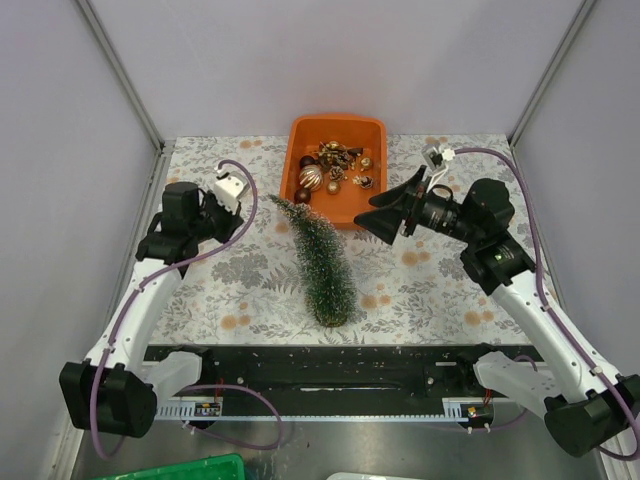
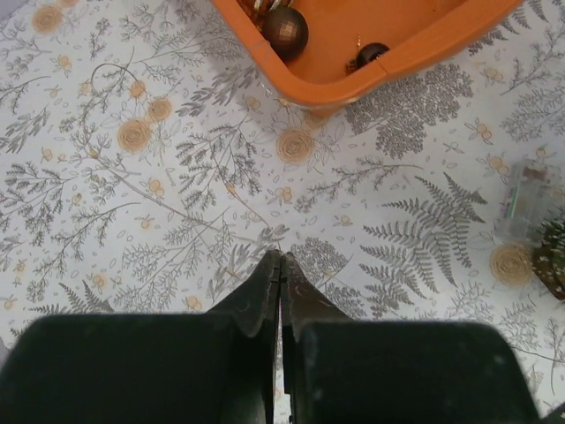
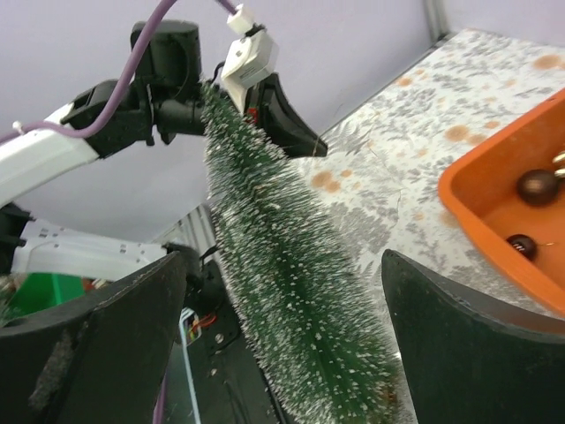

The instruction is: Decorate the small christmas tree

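The small christmas tree [image 1: 322, 262] is bristly, the orange plastic tray [image 1: 338, 119] smooth, the baubles [image 1: 309, 178] glossy.

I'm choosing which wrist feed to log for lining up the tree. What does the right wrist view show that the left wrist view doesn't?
Only the right wrist view: most of the small christmas tree, framed between the wide-open fingers of the right gripper, with the left gripper near its top.

Only the left wrist view: the left gripper's fingers seen pressed shut, and a small clear object. Of the tree, just a sliver shows at the right edge.

Both: a corner of the orange tray holding dark baubles, and the floral table cover.
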